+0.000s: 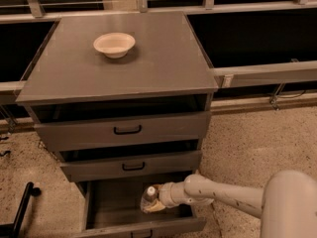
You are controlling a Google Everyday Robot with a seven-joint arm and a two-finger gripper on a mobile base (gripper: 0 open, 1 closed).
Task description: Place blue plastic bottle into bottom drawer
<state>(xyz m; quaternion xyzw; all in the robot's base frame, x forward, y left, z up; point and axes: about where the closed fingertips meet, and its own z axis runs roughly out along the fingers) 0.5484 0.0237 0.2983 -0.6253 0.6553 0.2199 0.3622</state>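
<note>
The bottom drawer (106, 202) of the grey cabinet is pulled open, a wide grey tray with a flat floor. The blue plastic bottle (148, 199), clear with a white cap, is upright inside the drawer at its right side, low over the floor. My gripper (151, 202) reaches in from the right on a white arm and is shut on the bottle. Whether the bottle's base touches the drawer floor is hidden.
A shallow cream bowl (114, 44) sits on the cabinet top (163, 63). The two upper drawers (126, 129) with black handles are partly pulled out above the gripper. A black post (22, 209) stands on the speckled floor at the left.
</note>
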